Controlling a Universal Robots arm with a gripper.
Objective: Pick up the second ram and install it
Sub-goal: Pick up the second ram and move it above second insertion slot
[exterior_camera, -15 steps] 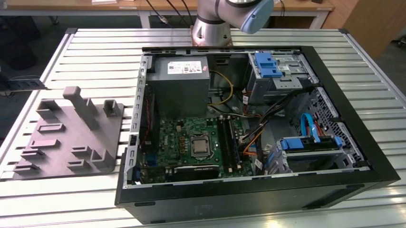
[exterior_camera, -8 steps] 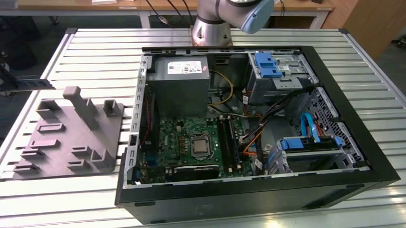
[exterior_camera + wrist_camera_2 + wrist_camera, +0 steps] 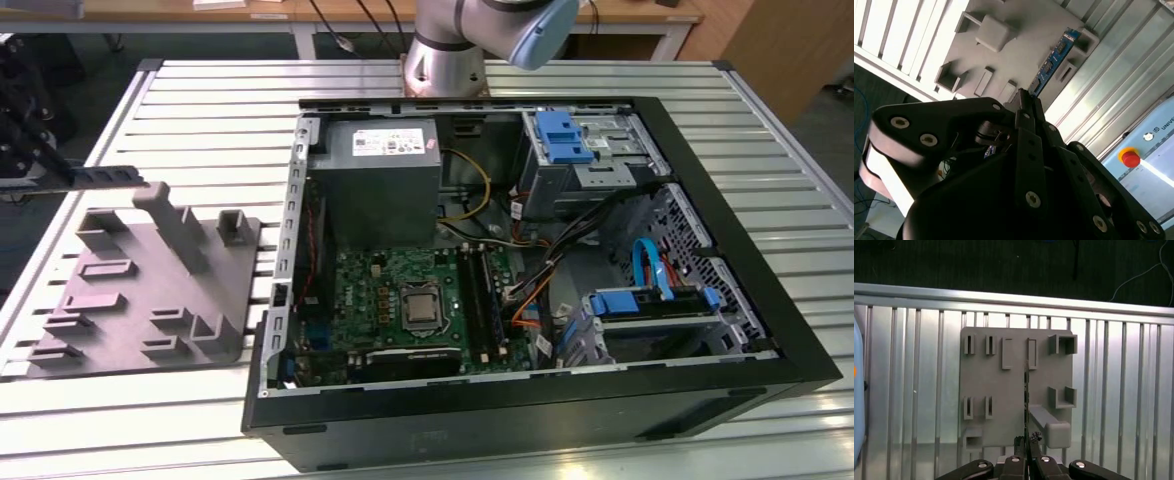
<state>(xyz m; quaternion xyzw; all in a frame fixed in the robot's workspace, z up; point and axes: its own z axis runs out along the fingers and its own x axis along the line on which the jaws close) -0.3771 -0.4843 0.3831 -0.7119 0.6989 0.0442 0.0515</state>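
- The black, two-fingered gripper [image 3: 1027,444] is clenched on one end of the second ram [image 3: 1026,390], a thin, flat, dark strip of circuit board; in the first wrist view the strip is seen edge-on, running straight out from the fingertips.
- In the second wrist view the gripper [image 3: 1024,97] pinches the second ram [image 3: 1054,60], whose broad face shows bluish, with small parts along it.
- Under the strip, in both wrist views, lies the grey plastic fixture [image 3: 999,390] – a flat plate with upright blocks and slots [image 3: 1019,55].
- In the exterior view the gripper [image 3: 60,180] stands at the exterior view's left, holding the second ram [image 3: 104,177] level, near the tall block at the far end of the grey plastic fixture [image 3: 134,300]; whether strip and block touch cannot be told.
- The fixture rests on the slatted aluminium table [image 3: 200,110], just beside the open black computer case [image 3: 534,425].
- Inside the case lies the wide green motherboard [image 3: 374,290] with its square silver chip [image 3: 422,305] – well apart from the held strip.
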